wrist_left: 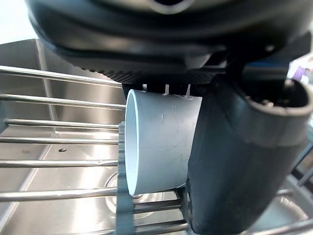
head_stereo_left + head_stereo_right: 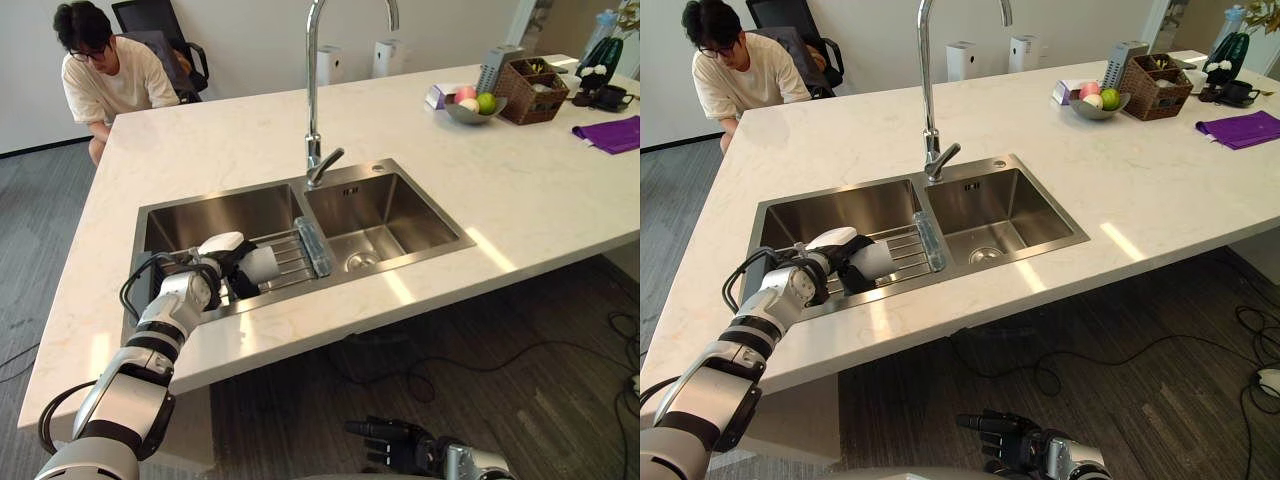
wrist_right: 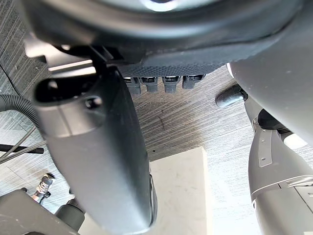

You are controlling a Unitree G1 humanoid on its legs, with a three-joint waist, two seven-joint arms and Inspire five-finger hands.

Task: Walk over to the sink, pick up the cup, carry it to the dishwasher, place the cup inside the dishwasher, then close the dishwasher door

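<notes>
So the cup (image 1: 156, 142) is white, lying on its side on the wire rack (image 2: 290, 255) in the sink (image 2: 225, 215), in the basin on the robot's left, with the open mouth pointing away from the arm. The left hand (image 2: 205, 275) is wrapped round it. In the wrist view the thumb (image 1: 234, 161) sits flat against the cup's wall, and the palm is right over the top of it. I'd call that a grip on the cup, but as far as I can tell it hasn't come off the rack bars yet.

If it were me doing the pick-up, I'd check the squeeze is firm first, since a smooth round wall looks like it would roll out of a loose hold. Then go straight up so the rim doesn't snag a bar. After that, clear the sink edge and the tap (image 2: 312, 120) before swinging away over the worktop (image 2: 200, 150).

The right hand (image 2: 400, 445) hangs low below the worktop edge with its fingers loosely out, holding nothing.

What I can't make out:
- The fingers on the far side of the cup are mostly buried behind the hand's bulk, so I can't tell how far they wrap.
- I can't say whether the cup has a handle.
- I can't say whether there's water inside.

There's also a person (image 2: 105, 75) sitting at the far corner, well away from the sink.
</notes>
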